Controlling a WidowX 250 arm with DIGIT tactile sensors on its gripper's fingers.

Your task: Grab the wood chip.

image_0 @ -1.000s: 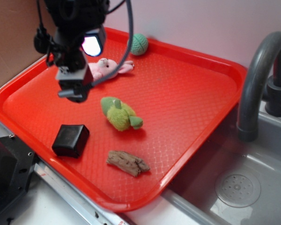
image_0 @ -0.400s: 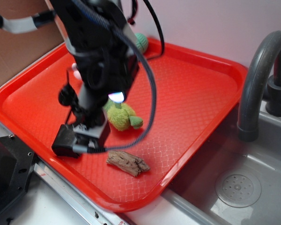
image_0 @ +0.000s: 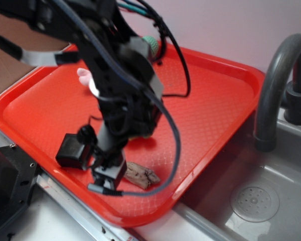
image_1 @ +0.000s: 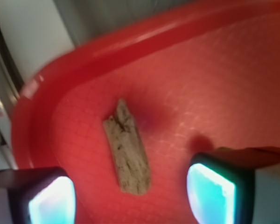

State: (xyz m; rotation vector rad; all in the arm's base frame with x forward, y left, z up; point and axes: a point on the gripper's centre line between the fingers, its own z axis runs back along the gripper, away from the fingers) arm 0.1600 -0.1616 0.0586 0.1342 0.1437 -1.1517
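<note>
Claw (image_1: 130, 198) spread wide, hovering just above wood chip (image_1: 127, 148) on red tray (image_1: 214, 84).

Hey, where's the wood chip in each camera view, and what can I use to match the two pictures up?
Exterior: the wood chip lies near the tray's front edge, lower centre, its left end hidden behind the gripper.
Wrist: the wood chip sits centre frame, lying lengthwise between the two open fingers, not yet touched.
Shared landmark: the red tray's raised rim, close beside the chip in both.
</note>
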